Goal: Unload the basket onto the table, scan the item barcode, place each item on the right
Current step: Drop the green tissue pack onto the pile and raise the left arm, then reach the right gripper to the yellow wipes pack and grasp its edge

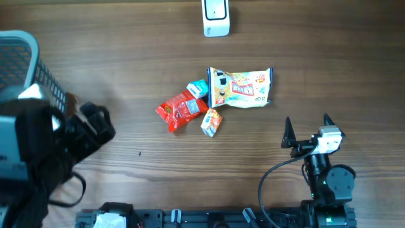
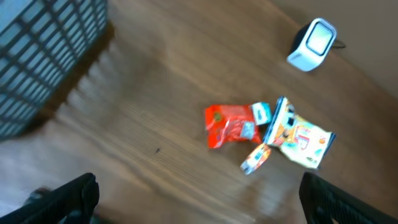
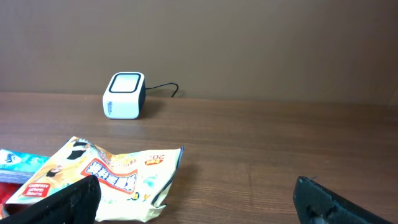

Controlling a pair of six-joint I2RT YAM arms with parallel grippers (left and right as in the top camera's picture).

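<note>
A small pile of items lies mid-table: a yellow-white snack bag (image 1: 243, 88) (image 3: 106, 177), a red packet (image 1: 181, 111) (image 2: 230, 124), a small blue packet (image 1: 197, 88) and a small orange packet (image 1: 212, 121). The white barcode scanner (image 1: 216, 18) (image 3: 124, 94) (image 2: 313, 43) stands at the far edge. My right gripper (image 1: 307, 120) (image 3: 198, 182) is open and empty, just right of the bag and near the front. My left gripper (image 2: 199, 183) is open and empty too, held high over the left side, well away from the pile.
A dark mesh basket (image 1: 25, 63) (image 2: 43, 56) stands at the far left, beside my left arm (image 1: 63, 139). The scanner's cable runs off behind it. Bare wood lies between the pile and both grippers.
</note>
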